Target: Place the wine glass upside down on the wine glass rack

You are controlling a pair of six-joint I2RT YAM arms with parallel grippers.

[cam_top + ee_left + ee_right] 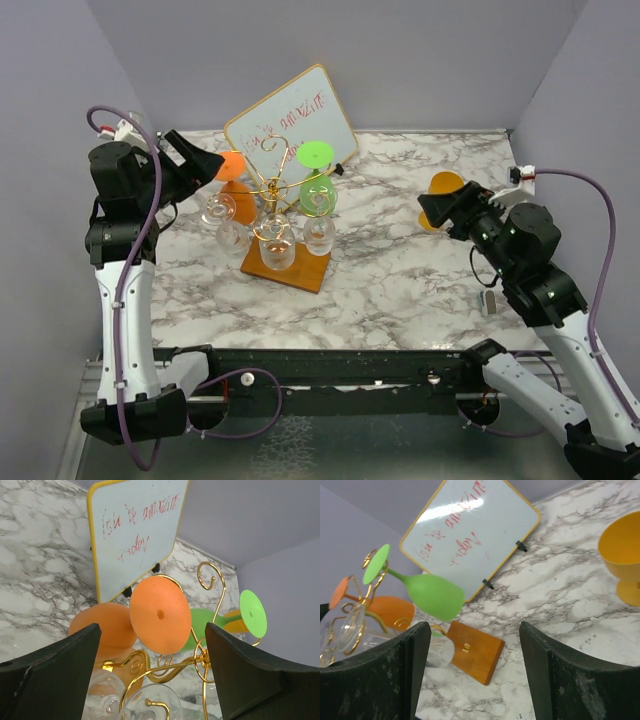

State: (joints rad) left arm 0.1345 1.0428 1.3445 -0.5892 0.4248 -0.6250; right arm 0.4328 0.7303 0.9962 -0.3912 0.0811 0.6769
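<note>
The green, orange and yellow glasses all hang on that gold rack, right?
Not quite. The yellow glass stands upright on the marble table, off the rack, as the right wrist view shows. The green glass and orange glass do hang on it.

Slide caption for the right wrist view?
Open right gripper faces the rack holding a green glass, with a yellow glass upright on the marble table.
</note>
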